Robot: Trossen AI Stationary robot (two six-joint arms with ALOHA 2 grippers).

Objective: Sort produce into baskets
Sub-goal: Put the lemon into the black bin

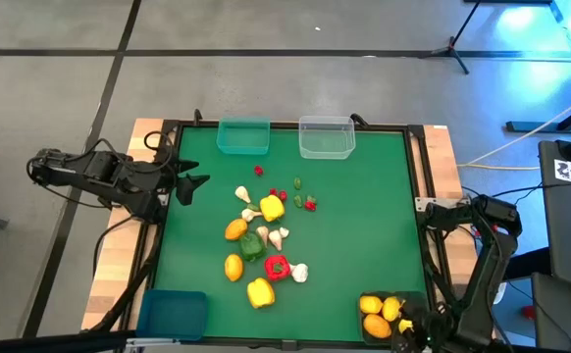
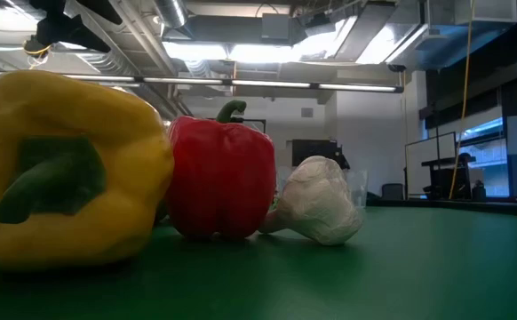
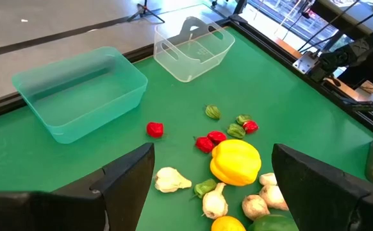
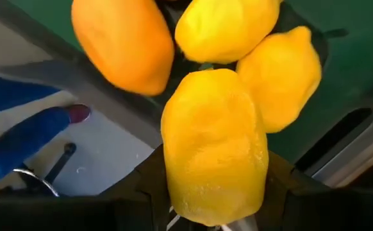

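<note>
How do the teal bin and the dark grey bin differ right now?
The teal bin sits on the mat's far edge, the dark grey bin at its near right corner. The teal bin holds nothing; the dark grey bin holds yellow and orange citrus. The right gripper, holding a yellow citrus piece, is over the grey bin; no gripper is at the teal bin. Both are small rectangular plastic bins.

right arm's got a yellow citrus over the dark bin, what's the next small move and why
Probably open the fingers and let it go. The right gripper is shut on a yellow citrus directly above the dark grey bin, where three other yellow and orange citrus already lie. The left gripper waits open at the mat's left edge.
</note>
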